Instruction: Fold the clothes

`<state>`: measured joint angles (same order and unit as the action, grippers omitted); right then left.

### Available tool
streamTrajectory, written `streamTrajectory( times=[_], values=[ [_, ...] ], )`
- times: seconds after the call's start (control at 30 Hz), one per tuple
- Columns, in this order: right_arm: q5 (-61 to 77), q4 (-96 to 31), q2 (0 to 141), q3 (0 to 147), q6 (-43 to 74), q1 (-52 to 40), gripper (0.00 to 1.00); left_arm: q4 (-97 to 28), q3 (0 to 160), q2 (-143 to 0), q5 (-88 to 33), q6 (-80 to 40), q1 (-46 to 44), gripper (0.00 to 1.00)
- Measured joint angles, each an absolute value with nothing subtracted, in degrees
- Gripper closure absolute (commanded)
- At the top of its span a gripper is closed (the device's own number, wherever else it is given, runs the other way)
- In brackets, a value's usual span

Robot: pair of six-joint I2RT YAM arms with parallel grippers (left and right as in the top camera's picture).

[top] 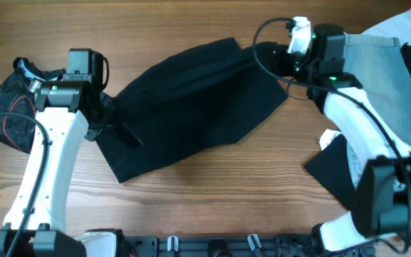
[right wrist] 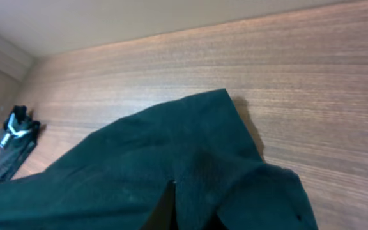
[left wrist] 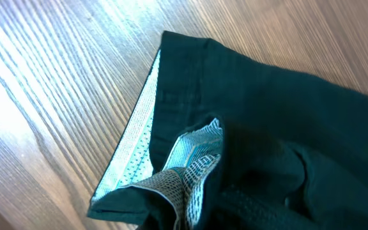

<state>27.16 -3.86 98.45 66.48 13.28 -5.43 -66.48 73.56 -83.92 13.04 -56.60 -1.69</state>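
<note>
The large black shirt (top: 191, 100) lies spread across the middle of the wooden table, pulled taut between my two grippers. My left gripper (top: 109, 108) is at its left end, with the cloth bunched into it. My right gripper (top: 266, 51) is at its upper right corner, also with the cloth gathered in. In the left wrist view the shirt (left wrist: 267, 128) covers the fingers and a pale mesh lining (left wrist: 190, 166) shows at a folded corner. In the right wrist view the dark fingertips show against the shirt (right wrist: 139, 166) at the bottom edge.
A black red-lined top (top: 6, 107) lies crumpled at the far left and also shows in the right wrist view (right wrist: 8, 144). Light-blue jeans (top: 377, 61) and white cloth (top: 405, 21) lie at the back right. Another black garment (top: 334, 168) lies under the right arm.
</note>
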Motion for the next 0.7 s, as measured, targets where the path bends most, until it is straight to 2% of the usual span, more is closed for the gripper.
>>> streamTrajectory(
  times=[0.07, 0.13, 0.17, 0.23, 0.27, 0.3, 0.4, 0.43, 0.47, 0.5, 0.53, 0.7],
  values=[
    [26.63, 0.86, 101.62, 66.48, 13.32, -6.59, 0.95, -63.94, 72.34, -85.32, 14.02, -58.06, -1.1, 0.94],
    [26.3, 6.13, 104.47, 66.48, 13.34, -7.31, 0.91, -59.92, 70.96, -88.05, 15.0, -59.05, -0.54, 0.82],
    [25.71, 9.8, 105.95, 66.5, 13.28, -7.53, 0.76, -58.59, 70.63, -89.14, 15.49, -59.33, -0.4, 0.75],
    [23.11, 14.83, 107.94, 66.48, 13.06, -7.4, 0.6, -56.01, 70.19, -92.25, 18.92, -60.01, 0.89, 0.56],
    [21.98, 17.56, 108.9, 66.54, 12.95, -7.35, 0.5, -55.16, 70.0, -93.17, 19.94, -60.29, 1.32, 0.5],
    [21.3, 18.48, 109.56, 66.57, 12.69, -7.35, 0.48, -54.39, 69.97, -94.78, 20.75, -60.18, 1.65, 0.49],
    [20.29, 17.15, 109.82, 66.59, 12.49, -7.42, 0.47, -55.4, 69.69, -96.18, 21.19, -60.34, 1.67, 0.47],
    [20.27, 15.7, 109.84, 66.65, 12.47, -7.42, 0.5, -56.97, 69.69, -96.18, 21.06, -60.34, 1.67, 0.39],
    [20.25, 13.06, 109.84, 66.81, 12.49, -7.42, 0.5, -58.65, 69.69, -96.18, 20.64, -60.36, 1.67, 0.26],
    [19.97, 9.67, 109.84, 66.92, 12.49, -7.42, 0.51, -60.47, 69.67, -96.18, 19.81, -60.25, 1.67, 0.08],
    [19.38, 6.15, 109.91, 67.09, 12.49, -7.42, 0.51, -60.95, 69.67, -96.18, 19.2, -60.45, 1.67, 0.0],
    [17.72, -7.57, 110.1, 67.4, 12.47, -7.42, 0.47, -56.45, 68.93, -96.16, 12.34, -53.95, 1.67, 0.0]
  ],
)
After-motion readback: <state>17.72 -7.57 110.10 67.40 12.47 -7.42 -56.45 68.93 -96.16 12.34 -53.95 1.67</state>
